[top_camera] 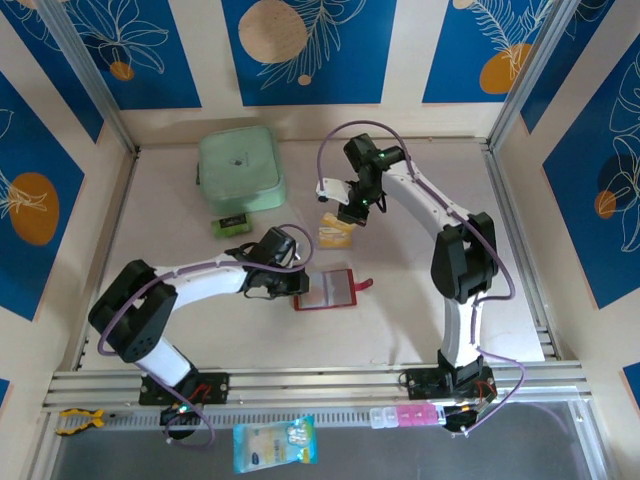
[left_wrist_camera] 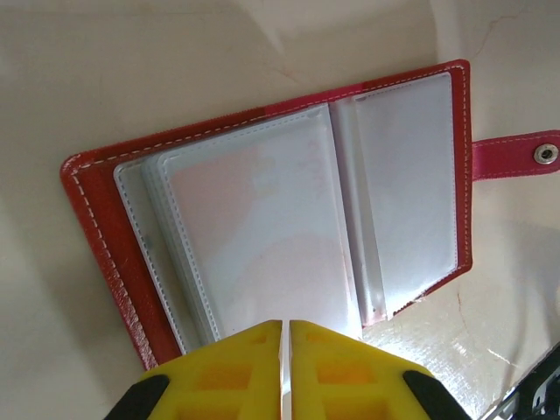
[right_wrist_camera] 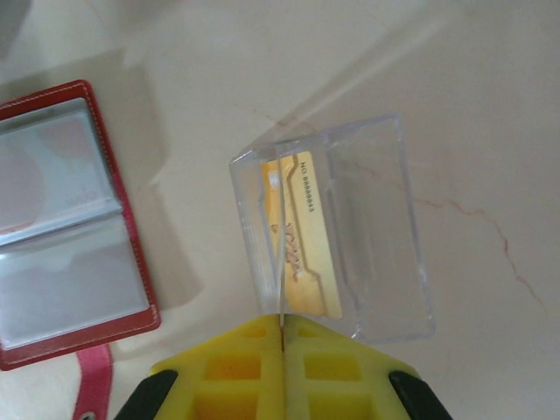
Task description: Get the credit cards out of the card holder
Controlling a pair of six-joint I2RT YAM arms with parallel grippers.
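**Q:** Top view: where do the task objects lie?

**A:** The card holder (top_camera: 327,290) lies open near the middle of the bench (top_camera: 230,340), with its snap tab (top_camera: 362,288) pointing to 3 o'clock. The tan-gold card (top_camera: 336,232) lies flat at 12 o'clock from the holder and apart from it. A second gold card (top_camera: 330,190) is further toward 12 o'clock, beside the right claw (top_camera: 352,207).

**Q:** Wrist views: how do the claws stand?

**A:** The left claw (left_wrist_camera: 284,328) has its fingers nearly together at the 6 o'clock edge of the clear sleeves (left_wrist_camera: 262,236) and does not nip a sleeve yet. In the top view it sits at 9 o'clock from the holder. The right claw (right_wrist_camera: 283,328) is clamped on one edge of the second gold card (right_wrist_camera: 367,227). That card looks like a thin line here, and the tan-gold card (right_wrist_camera: 302,236) shows beneath it in a clear box.

**Q:** What are the failure modes?

**A:** The right claw's hold is narrow and on the edge only. A tilt or a quick swing could let the second gold card slip out, or drop it back across the holder (right_wrist_camera: 70,245). The left claw has yet to nip a sleeve. If it slips, the cover may fold shut or slide. The visible sleeves look empty, but they are stacked, so a card hidden behind them cannot be ruled out.
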